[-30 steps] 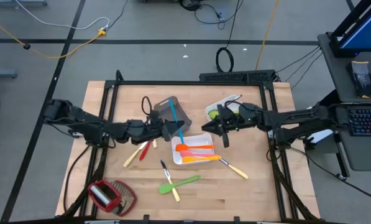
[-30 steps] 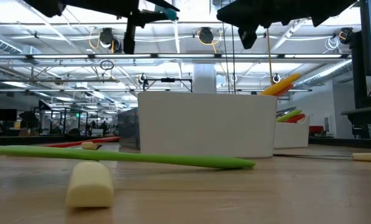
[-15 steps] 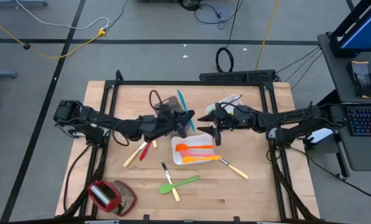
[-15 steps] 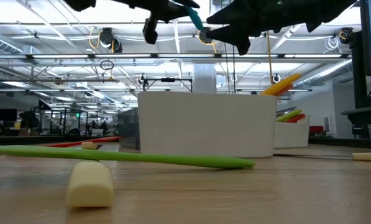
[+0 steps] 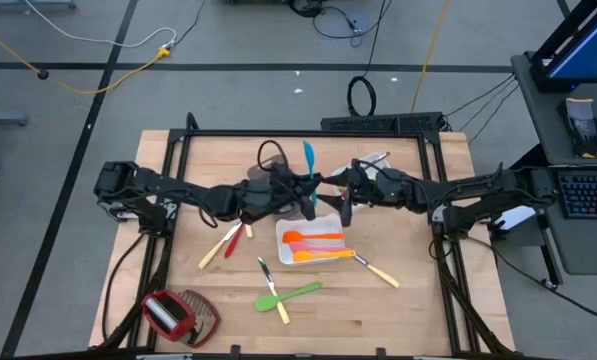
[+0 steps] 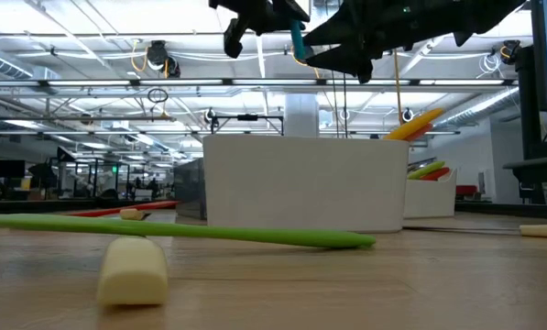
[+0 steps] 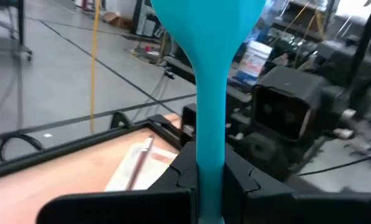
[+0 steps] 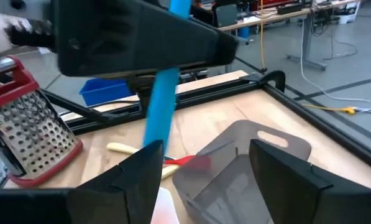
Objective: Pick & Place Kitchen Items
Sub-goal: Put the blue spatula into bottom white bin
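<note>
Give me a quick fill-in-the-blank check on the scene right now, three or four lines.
1. The left gripper is shut on a ____ spatula.
2. The right gripper has its jaws ____.
3. The white tray holds utensils coloured pink and ____.
4. The grater lies near the table's ____ front corner.

Missing words: blue; open; orange; left

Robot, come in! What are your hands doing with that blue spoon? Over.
Left tool shut on blue spoon, raised above the table. Right tool open, close beside it. White tray below. Nothing blocking.
</note>
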Action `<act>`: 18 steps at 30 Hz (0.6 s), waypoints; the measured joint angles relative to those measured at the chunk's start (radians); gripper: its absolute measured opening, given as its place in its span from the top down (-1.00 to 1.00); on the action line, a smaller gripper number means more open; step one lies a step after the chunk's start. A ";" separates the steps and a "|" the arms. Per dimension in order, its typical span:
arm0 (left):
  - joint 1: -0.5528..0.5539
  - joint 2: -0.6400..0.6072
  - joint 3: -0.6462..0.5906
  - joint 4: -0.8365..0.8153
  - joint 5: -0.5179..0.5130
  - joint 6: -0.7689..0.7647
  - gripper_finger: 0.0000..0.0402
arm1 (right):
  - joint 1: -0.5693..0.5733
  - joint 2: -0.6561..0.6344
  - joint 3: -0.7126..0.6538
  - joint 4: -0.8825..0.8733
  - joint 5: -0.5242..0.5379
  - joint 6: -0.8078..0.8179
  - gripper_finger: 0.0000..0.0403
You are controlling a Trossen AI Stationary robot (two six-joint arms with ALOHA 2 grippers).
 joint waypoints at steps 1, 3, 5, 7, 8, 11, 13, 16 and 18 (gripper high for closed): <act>0.002 0.000 0.000 -0.005 -0.005 0.014 0.90 | 0.002 0.000 0.000 0.001 -0.006 0.013 -0.16; 0.009 0.000 0.000 -0.013 -0.017 0.025 0.90 | 0.005 0.000 0.000 0.002 -0.012 0.030 -0.16; 0.015 0.000 0.000 -0.013 -0.026 0.036 0.90 | 0.007 0.000 0.000 0.004 -0.014 0.036 -0.17; 0.023 0.000 0.000 -0.011 -0.025 0.052 0.90 | 0.008 0.000 0.000 0.005 -0.009 0.037 -0.18; 0.028 0.000 0.000 -0.011 -0.025 0.056 0.90 | 0.008 0.000 0.000 0.005 -0.009 0.040 -0.18; 0.049 0.000 0.000 -0.001 0.024 0.047 0.90 | 0.008 0.000 0.000 0.006 -0.008 0.040 -0.18; 0.059 0.000 0.000 0.015 0.057 0.036 0.90 | 0.008 0.000 0.000 0.011 -0.008 0.040 -0.18; 0.061 0.000 0.000 0.031 0.062 0.038 0.90 | 0.007 0.003 0.000 0.011 0.000 0.035 -0.18; 0.060 0.000 0.000 0.047 0.067 0.038 0.90 | 0.008 0.017 0.000 0.022 0.021 0.034 -0.18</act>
